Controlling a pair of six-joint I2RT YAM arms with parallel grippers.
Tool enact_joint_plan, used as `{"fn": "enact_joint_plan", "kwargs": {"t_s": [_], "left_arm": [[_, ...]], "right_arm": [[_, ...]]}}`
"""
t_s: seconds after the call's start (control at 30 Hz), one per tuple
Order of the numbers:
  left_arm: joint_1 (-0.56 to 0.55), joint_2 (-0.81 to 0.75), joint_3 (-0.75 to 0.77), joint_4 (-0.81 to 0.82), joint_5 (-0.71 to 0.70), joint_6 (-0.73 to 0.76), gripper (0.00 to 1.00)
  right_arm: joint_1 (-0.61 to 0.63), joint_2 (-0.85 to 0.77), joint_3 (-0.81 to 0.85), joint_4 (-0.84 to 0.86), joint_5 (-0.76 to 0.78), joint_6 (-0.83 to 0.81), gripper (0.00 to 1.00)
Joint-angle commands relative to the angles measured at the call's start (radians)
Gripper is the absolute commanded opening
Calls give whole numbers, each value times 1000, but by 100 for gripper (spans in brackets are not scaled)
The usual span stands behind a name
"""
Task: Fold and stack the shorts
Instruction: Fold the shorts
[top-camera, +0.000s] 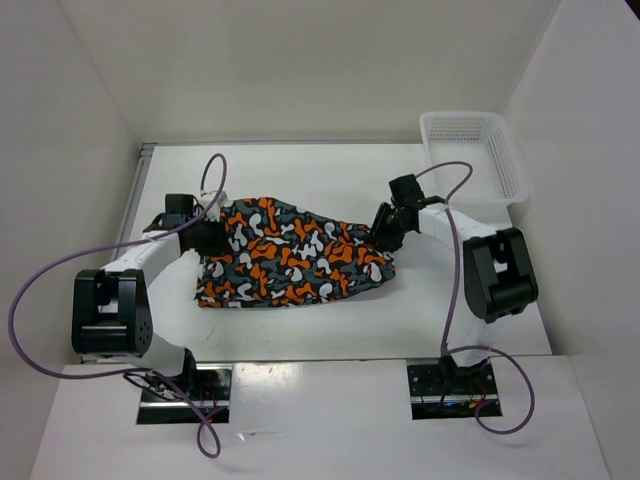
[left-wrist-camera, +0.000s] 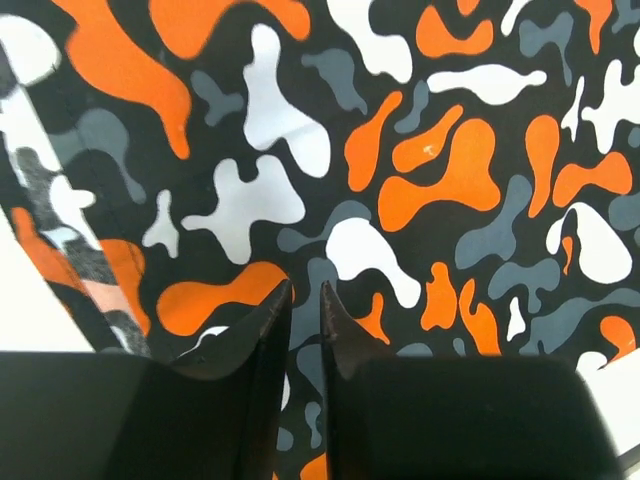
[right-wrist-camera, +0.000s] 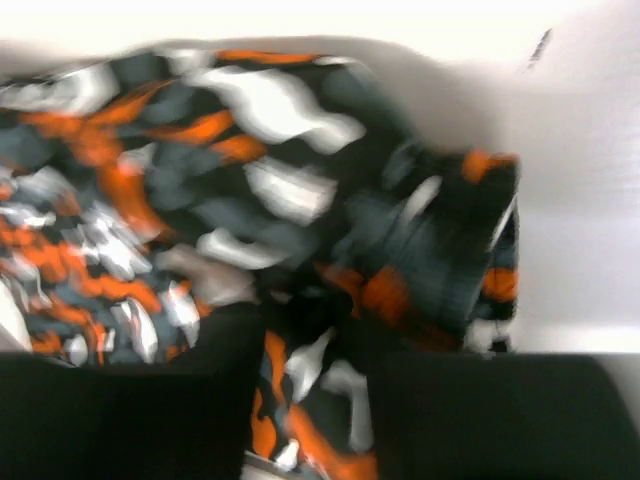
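Observation:
The shorts (top-camera: 295, 262), printed with orange, white, grey and black blobs, lie spread across the middle of the white table (top-camera: 300, 180). My left gripper (top-camera: 212, 238) is at their left edge. In the left wrist view its jaws (left-wrist-camera: 306, 290) stand almost together, with a narrow strip of the shorts (left-wrist-camera: 400, 150) between them. My right gripper (top-camera: 383, 235) is at the right edge. In the blurred right wrist view the shorts (right-wrist-camera: 200, 150) bunch up and fill the gap between that gripper's (right-wrist-camera: 310, 330) fingers.
A white mesh basket (top-camera: 470, 155) stands at the back right corner of the table. White walls close in the table at the back and on both sides. Purple cables loop from both arms.

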Motion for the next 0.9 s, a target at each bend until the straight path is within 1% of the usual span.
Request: {"fn": "enact_joint_plan", "kwargs": {"t_s": [0.0,0.03,0.1,0.13,0.23,0.3,0.37,0.47,0.5,0.63,0.67,0.73,0.8,0.83,0.87], "left_arm": [[-6,-9,66,6,-14,5,25],[-6,0,75,-5,-14,5,27],[-6,9,86,-5,-23,5,28],[-6,23,95,-5,-23,5,28],[-6,60,95,16,-2,5,28],[-6,72,104,27,-2,5,28],[-6,81,104,27,7,5,28],[-6,90,104,27,7,5,28],[-6,91,113,27,7,5,28],[-6,118,114,36,7,5,28],[-6,130,114,36,7,5,30],[-6,159,123,61,7,5,39],[-6,186,139,61,7,5,60],[-6,208,149,61,7,5,62],[-6,218,159,61,7,5,62]], "right_arm": [[-4,-193,12,39,26,-10,55],[-13,-251,12,27,46,-10,69],[-13,-290,-17,4,81,-10,91],[-35,-303,-32,-11,81,-19,95],[-62,-313,-120,-11,35,-5,96],[-81,-323,-196,31,-17,14,96],[-81,-355,-260,59,-61,47,93],[-92,-369,-320,99,-95,70,93],[-105,-381,-331,108,-106,80,92],[-157,-413,-379,142,-129,81,92],[-158,-413,-393,142,-140,90,92],[-188,-392,-422,183,-173,90,92],[-199,-356,-460,226,-207,119,92],[-208,-346,-472,281,-242,128,92],[-208,-335,-473,301,-243,139,92]]}}
